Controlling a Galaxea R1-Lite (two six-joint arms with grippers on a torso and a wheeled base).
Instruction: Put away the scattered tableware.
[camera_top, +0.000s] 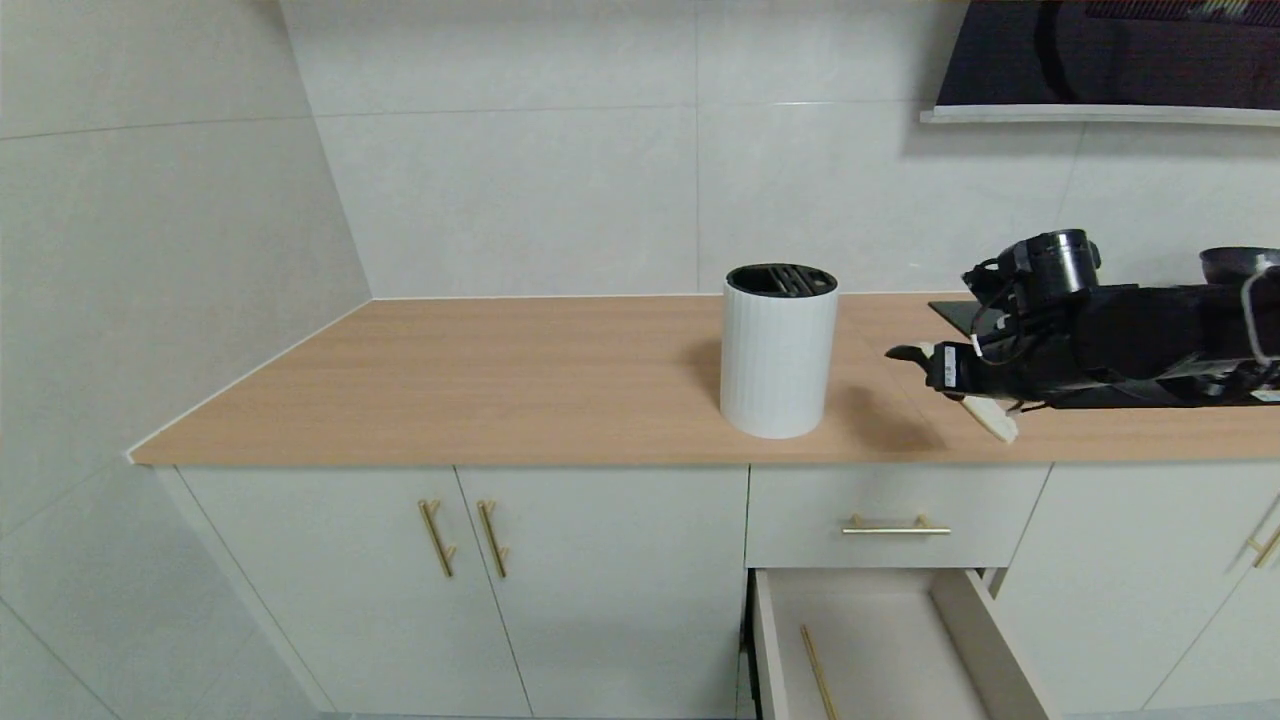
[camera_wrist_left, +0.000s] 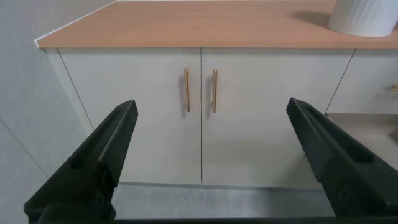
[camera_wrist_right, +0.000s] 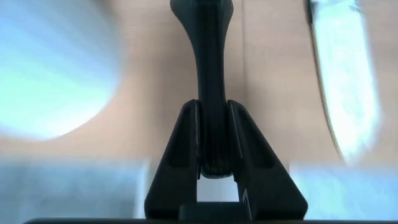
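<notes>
Wooden countertop under a tiled wall, white cabinets beneath. Clamped tight in the right gripper: black handle of a utensil, sticking straight out ahead of the jaws, free end aimed toward the white ribbed holder. Just below those jaws, on the counter: pale flat piece, blade or spatula end, hard to tell which, or whether part of the held utensil. Left gripper low in front of the cabinet doors, jaws wide apart, nothing between them, well away from any tableware.

Judged step: transport, with the utensil gripped and not yet stowed. Next move, by the look of it: lift clear of the counter, carry across to above the holder, tip the utensil upright, line up with a slot in the black top, lower, release. Narrow slots, so careful aim called for.

Holder: near the right jaws, ahead of them, nothing seen poking from the slots. Open drawer below the right jaws: one thin gold-coloured rod inside, chopstick or fitting, cannot tell.
</notes>
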